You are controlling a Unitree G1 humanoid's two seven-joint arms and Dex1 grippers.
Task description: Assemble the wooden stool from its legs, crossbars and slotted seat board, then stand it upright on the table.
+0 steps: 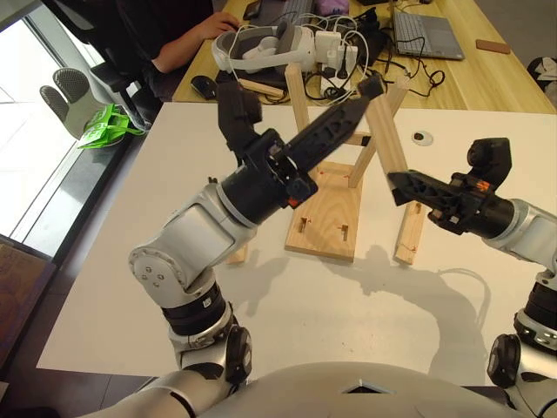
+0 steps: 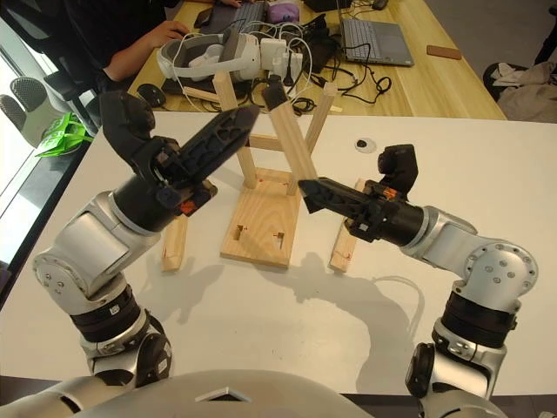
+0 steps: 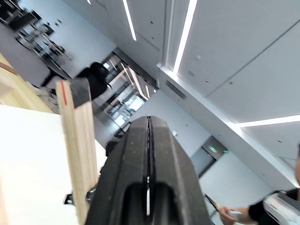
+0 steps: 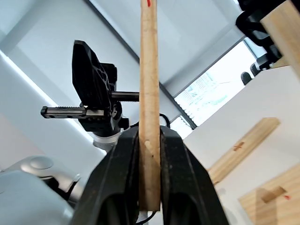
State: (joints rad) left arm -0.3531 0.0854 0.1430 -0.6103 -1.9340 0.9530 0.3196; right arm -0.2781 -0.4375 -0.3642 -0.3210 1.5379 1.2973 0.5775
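Observation:
The slotted seat board (image 1: 326,218) lies flat on the white table (image 1: 487,287). Two legs joined by a crossbar (image 2: 265,144) stand upright in its far slots. My right gripper (image 2: 306,185) is shut on a wooden crossbar (image 2: 291,139), held tilted above the board; the right wrist view shows that crossbar (image 4: 149,70) clamped between the fingers. My left gripper (image 1: 357,103) is raised over the board, shut on nothing, its tip next to the held crossbar's dark top end (image 3: 77,89). Two loose wooden pieces lie on the table, one to the left (image 2: 174,244) and one to the right (image 2: 345,246) of the board.
A small white disc (image 1: 423,137) sits on the table right of the stool parts. Behind the table, a wooden desk (image 1: 470,78) carries a laptop, a headset and cables, with a person's hand on it. The table's left edge borders a floor drop.

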